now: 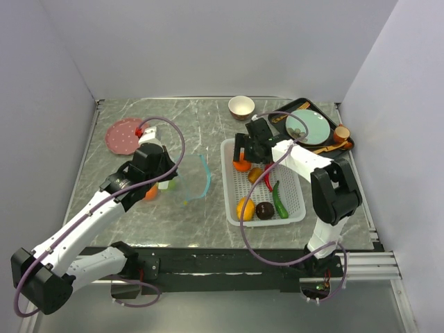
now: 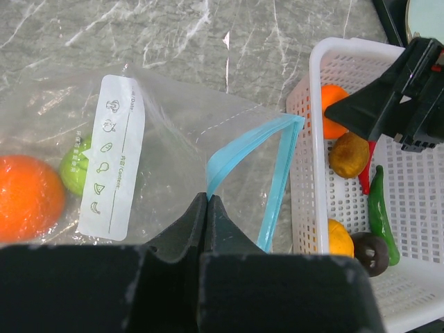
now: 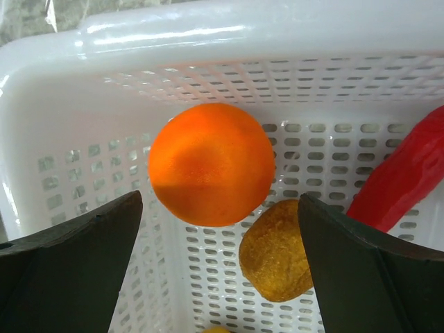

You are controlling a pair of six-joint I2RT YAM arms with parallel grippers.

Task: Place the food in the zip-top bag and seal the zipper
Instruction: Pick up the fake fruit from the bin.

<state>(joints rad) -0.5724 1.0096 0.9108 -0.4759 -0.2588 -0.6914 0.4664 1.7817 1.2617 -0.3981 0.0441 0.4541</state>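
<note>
While the zip-top bag (image 2: 173, 132), left of the centre of the counter (image 1: 208, 125), holds an orange (image 2: 28, 198) and green apple (image 2: 75, 166), the left end effector (image 2: 208, 208) clamps its edge. The right end effector (image 3: 218, 208), released, straddles a second orange (image 3: 211, 163) in the basket (image 3: 208, 35) toward the right edge. The label (image 2: 114, 159) half-hides the apple.

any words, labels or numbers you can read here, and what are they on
"Date:" on the white label of the zip-top bag, printed sideways.
"Content:" on the same label, blurry, so a likely reading.
Small characters before both words: too small to read.
Nothing else readable.
</note>
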